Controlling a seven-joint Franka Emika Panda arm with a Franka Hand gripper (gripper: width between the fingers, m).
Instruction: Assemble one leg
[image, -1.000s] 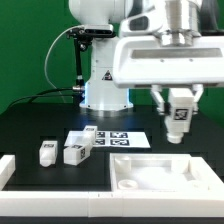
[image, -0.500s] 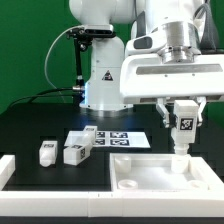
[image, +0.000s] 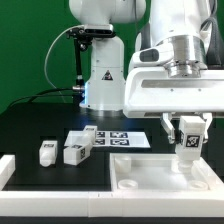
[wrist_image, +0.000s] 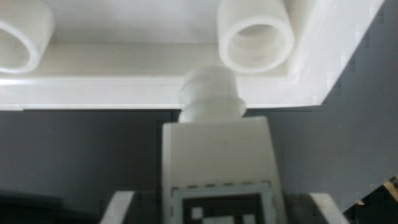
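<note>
My gripper is shut on a white leg with a black-and-white tag, holding it upright over the large white tray-like part at the exterior view's right. In the wrist view the leg points its round peg at the tray part's edge, between two round sockets. The fingers flank the leg. Three more legs lie on the table: two at the exterior view's left and one behind them.
The marker board lies flat on the black table behind the tray part. The robot base stands at the back. A white rail borders the table at the exterior view's left and front.
My gripper has moved down and toward the exterior view's right with the leg, bringing it lower over the tray part. The loose legs have not moved.
</note>
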